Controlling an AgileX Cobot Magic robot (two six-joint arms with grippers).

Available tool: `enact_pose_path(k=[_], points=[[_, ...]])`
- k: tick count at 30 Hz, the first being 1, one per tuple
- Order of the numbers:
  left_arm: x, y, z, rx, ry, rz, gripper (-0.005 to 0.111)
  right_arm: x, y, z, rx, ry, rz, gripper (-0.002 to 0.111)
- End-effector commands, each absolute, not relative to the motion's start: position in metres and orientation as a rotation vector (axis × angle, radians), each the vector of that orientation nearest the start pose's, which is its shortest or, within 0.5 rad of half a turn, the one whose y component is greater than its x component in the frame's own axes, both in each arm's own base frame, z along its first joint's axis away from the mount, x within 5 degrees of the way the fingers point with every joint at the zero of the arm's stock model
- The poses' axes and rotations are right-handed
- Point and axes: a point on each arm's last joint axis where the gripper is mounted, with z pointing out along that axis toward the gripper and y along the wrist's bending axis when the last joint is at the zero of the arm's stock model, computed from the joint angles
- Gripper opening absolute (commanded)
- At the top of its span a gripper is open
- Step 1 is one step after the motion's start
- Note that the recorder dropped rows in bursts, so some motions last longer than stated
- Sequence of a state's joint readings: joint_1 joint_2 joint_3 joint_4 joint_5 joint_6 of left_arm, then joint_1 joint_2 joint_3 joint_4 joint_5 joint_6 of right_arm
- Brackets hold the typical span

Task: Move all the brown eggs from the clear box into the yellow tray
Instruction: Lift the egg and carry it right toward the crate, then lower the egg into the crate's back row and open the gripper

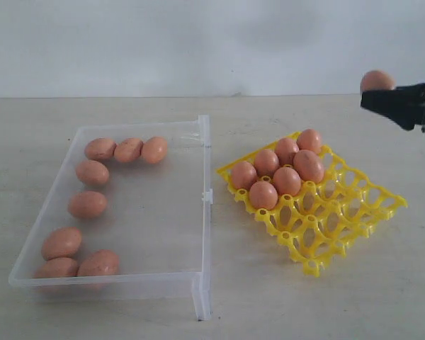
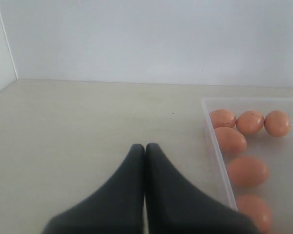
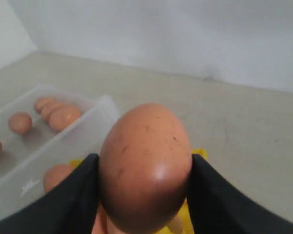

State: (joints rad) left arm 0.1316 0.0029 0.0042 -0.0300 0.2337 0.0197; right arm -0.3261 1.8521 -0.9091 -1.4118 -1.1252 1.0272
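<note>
Right wrist view: right gripper (image 3: 144, 171) clamped on brown egg (image 3: 145, 158), carry step, two o'clock of yellow tray (image 1: 317, 265). Next: seat in free cup.

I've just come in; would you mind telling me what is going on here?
The right gripper holds one speckled brown egg between its black fingers, raised near the bright yellow plastic lattice egg tray. Seven eggs sit in that tray, and eight more lie in the clear shallow plastic box. The left gripper is shut and empty beside the box.
</note>
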Motion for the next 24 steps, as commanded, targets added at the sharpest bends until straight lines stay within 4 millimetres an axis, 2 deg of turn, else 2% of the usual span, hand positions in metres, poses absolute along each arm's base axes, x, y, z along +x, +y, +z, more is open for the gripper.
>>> enact_pose_path(k=[1,7,13,16,20,24], points=[[0.055,0.006,0.192,-0.116,1.713,0.078,-0.004,0.359,-0.030,0.154,-0.582,1.857,0.869,0.000],[0.055,0.006,0.192,-0.116,1.713,0.078,-0.004,0.368,-0.032,0.129,-0.581,1.861,0.876,0.000],[0.055,0.006,0.192,-0.116,1.713,0.078,-0.004,0.375,-0.010,0.106,-0.634,1.912,0.898,0.000],[0.055,0.006,0.192,-0.116,1.713,0.078,-0.004,0.382,-0.001,0.105,-0.721,1.869,0.851,0.000],[0.055,0.006,0.192,-0.116,1.713,0.078,-0.004,0.390,-0.001,0.111,-0.698,1.842,0.819,0.000],[0.055,0.006,0.192,-0.116,1.713,0.078,-0.004,0.389,-0.002,0.109,-0.706,1.854,0.810,0.000]])
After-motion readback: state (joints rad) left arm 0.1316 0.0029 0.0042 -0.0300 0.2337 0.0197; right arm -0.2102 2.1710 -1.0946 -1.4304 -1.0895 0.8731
